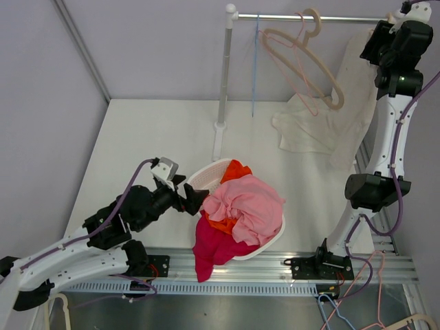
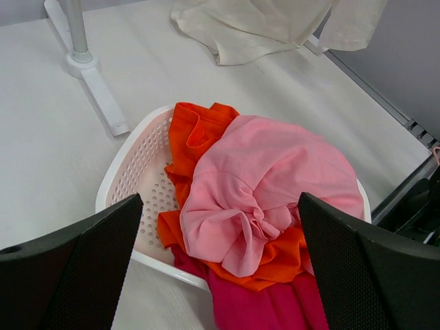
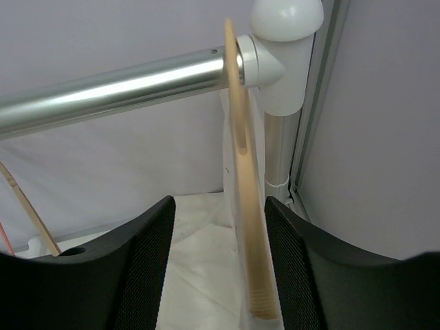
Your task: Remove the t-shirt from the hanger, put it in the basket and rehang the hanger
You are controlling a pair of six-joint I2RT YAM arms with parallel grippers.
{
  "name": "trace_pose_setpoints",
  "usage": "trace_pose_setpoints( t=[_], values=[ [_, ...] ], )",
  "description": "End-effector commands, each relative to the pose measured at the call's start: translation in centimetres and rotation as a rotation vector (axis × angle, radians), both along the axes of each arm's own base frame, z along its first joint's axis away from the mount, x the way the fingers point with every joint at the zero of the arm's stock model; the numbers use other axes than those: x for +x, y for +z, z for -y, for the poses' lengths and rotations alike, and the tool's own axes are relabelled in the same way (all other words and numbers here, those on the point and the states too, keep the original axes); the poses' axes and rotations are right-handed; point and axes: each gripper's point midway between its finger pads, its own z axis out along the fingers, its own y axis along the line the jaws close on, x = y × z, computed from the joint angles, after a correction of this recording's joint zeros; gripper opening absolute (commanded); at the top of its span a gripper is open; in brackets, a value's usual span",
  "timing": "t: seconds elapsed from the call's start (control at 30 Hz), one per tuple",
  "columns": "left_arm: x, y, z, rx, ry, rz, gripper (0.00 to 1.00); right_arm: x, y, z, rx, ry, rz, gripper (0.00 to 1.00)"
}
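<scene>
**Top external view.**
- Right claw [image 1: 389, 29]: raised to the right end of the rail [image 1: 309, 17]. Its spread cannot be told from here.
- T-shirt [image 1: 309, 127], cream: below the right claw and to its left. Most of it is heaped on the table [image 1: 137, 137], and one band rises toward the claw.
- Bare beige hanger [image 1: 338, 100]: hooked on the rail, left of the right claw and apart from it.
- Left claw [image 1: 198, 199]: well above the table, tips just beside the near-left rim of the basket [image 1: 206, 175].
- Basket contents, ahead of the left claw: pink garment [image 1: 244, 199] on top, orange garment [image 1: 236, 168] beyond it, magenta garment [image 1: 210, 247] spilling over the near rim.
- Rail post [image 1: 225, 75]: upright, beyond the basket.

**Left wrist view.**
- Left claw [image 2: 220, 203]: fingers spread wide, nothing between them.
- Basket [image 2: 137, 165]: directly ahead and below, holding the pink garment [image 2: 268, 172], the orange garment [image 2: 196, 130] and the magenta garment [image 2: 268, 302].
- T-shirt [image 2: 268, 24]: well beyond the claw, flat on the table past the basket.
- Post foot [image 2: 89, 69]: ahead and to the left.

**Right wrist view.**
- Right claw [image 3: 218, 206]: fingers apart, one on either side of a hanger [image 3: 244, 206] seen edge-on. The hanger sits close to the right-hand finger. Contact cannot be told.
- Rail [image 3: 124, 89]: above the claw. The hanger hangs from it beside the white end cap [image 3: 282, 41].
- T-shirt [image 3: 199, 275]: pale cloth below and ahead of the fingers, at the hanger's lower end.
</scene>
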Motion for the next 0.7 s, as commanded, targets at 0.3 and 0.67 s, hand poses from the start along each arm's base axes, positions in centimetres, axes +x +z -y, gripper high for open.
trace_pose_setpoints(
  t=[0.3,0.67],
  values=[
    [0.9,3.0,1.0,-0.04,-0.002,0.058,1.0,1.7,-1.0,1.3,0.01,0.024,-0.005,0.39],
    [0.5,3.1,0.9,-0.054,-0.015,0.06,0.99,1.6,0.2,0.2,0.033,0.066,0.041,0.0]
  ],
)
